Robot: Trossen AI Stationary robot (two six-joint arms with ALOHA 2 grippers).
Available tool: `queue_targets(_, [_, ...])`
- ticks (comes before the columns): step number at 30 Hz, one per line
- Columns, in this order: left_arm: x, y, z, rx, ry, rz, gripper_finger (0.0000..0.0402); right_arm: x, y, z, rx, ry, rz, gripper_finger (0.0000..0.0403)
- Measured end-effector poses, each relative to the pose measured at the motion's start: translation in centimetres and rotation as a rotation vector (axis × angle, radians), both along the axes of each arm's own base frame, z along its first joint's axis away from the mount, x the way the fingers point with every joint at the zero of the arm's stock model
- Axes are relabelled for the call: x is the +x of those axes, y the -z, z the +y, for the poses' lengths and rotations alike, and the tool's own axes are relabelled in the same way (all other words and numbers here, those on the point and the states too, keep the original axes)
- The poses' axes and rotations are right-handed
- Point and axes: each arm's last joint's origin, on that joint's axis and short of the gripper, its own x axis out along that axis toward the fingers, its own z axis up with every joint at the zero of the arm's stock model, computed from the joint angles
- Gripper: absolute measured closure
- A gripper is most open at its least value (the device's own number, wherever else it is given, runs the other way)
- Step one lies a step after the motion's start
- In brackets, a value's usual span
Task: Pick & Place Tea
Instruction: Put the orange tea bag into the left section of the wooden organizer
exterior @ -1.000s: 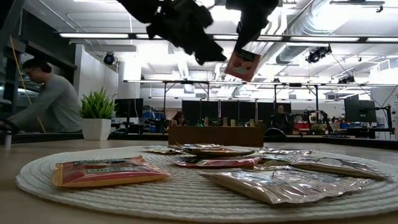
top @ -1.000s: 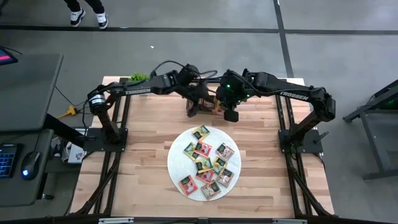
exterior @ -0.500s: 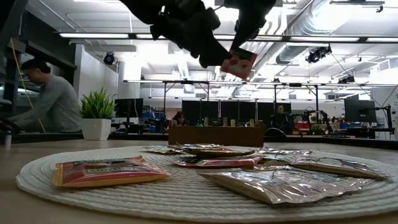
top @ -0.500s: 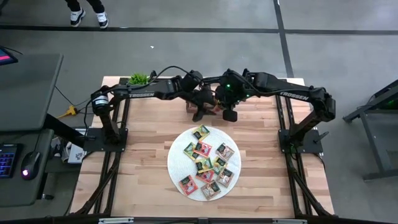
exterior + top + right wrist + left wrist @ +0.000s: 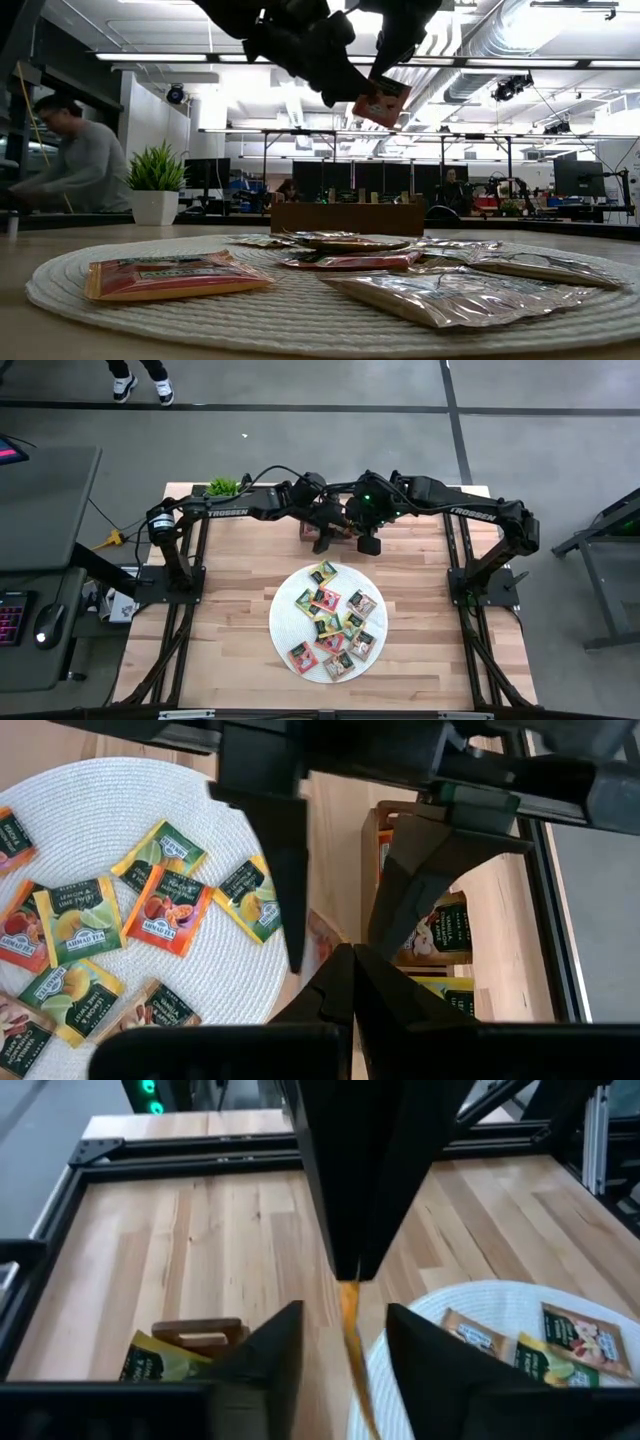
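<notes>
Two claws of mine meet in the air over the far half of the surface [image 5: 230, 610], above the wooden tray [image 5: 345, 217]. My right claw [image 5: 350, 960] is pinched tight on the top edge of one red tea packet [image 5: 383, 101], which hangs below it, well clear of the surface. The packet is nearly square, with one side slightly the longer. It hangs tilted, with one corner lowest, and in the low view its printed face shows. In the left wrist view the same packet shows edge-on as a thin orange strip.

My left claw [image 5: 345, 1350] has come in from the side and straddles that strip. Its fingers [image 5: 270, 1365] stand apart, one on each face of the packet, and a sliver of gap shows on both sides. I cannot tell whether either finger touches the wrapper.

About a dozen other tea packets [image 5: 325, 600] lie flat and scattered on the round white woven mat [image 5: 283, 622] nearer the front edge. They are red, green, yellow and dark, and they face every way. A few more packets [image 5: 440, 935] stand on edge in the tray's compartments.
</notes>
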Motion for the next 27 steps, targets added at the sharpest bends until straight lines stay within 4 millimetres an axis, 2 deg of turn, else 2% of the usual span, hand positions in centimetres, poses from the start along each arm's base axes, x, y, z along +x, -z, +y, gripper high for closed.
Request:
queue_targets(6, [0.07,-0.13,0.03,0.008,-0.002,-0.015,0.0373,0.00,0.01,0.00,0.000,0.000,0.000,0.0403])
queue_targets(8, [0.07,-0.13,0.03,0.007,-0.001,-0.015,0.0393,0.00,0.00,0.00,0.001,0.000,0.000,0.0403])
queue_targets(19, [0.02,-0.04,0.05,0.019,-0.008,-0.005,0.0400,0.01,-0.01,-0.07,0.008,0.052,-0.004,0.0390])
queue_targets(22, [0.00,0.02,0.06,0.020,-0.010,0.000,0.0401,-0.01,-0.02,-0.09,0.021,0.073,-0.006,0.0364])
queue_targets(27, [-0.03,0.07,0.04,0.020,-0.009,0.006,0.0401,-0.39,-0.53,-0.07,0.038,0.110,-0.030,0.0293])
